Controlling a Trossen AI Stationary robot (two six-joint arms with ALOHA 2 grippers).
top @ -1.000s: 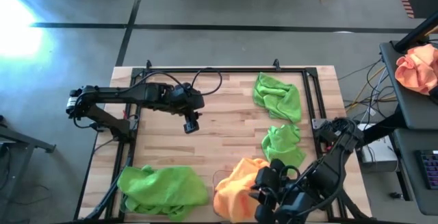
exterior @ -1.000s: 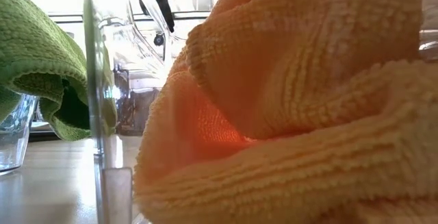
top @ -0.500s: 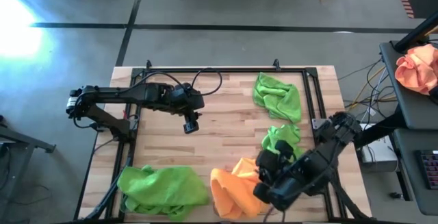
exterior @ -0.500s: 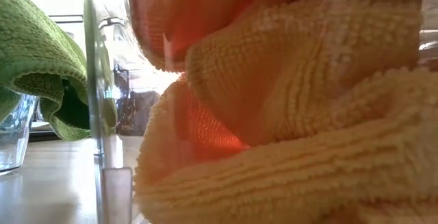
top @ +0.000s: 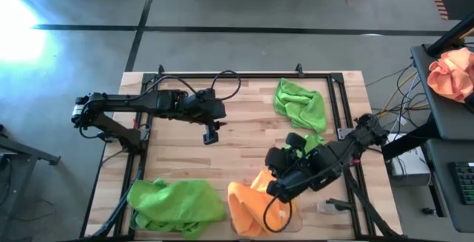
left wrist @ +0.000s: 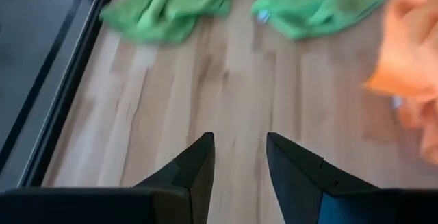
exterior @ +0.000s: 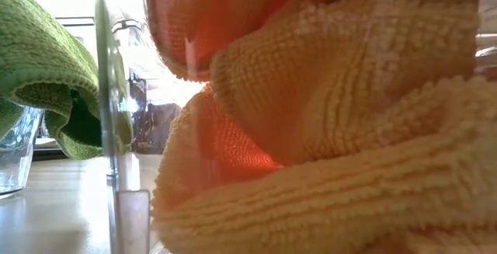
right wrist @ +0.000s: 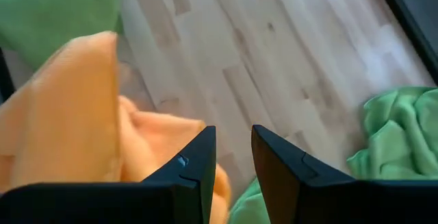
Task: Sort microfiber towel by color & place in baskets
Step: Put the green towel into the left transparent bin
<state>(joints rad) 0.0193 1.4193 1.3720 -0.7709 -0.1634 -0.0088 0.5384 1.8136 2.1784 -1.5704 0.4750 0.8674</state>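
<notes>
Right gripper (top: 275,192), fingers apart and empty, partly hides an orange towel (top: 248,206).

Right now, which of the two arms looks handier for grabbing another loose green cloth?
The right. Its gripper hangs open beside the nearest loose green towel; the left gripper, also open, hovers over bare wood farther away.

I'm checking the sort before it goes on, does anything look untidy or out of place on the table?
Yes. The orange towel spills over the rim of its basket rather than lying inside. Two green towels still lie loose on the table.
</notes>
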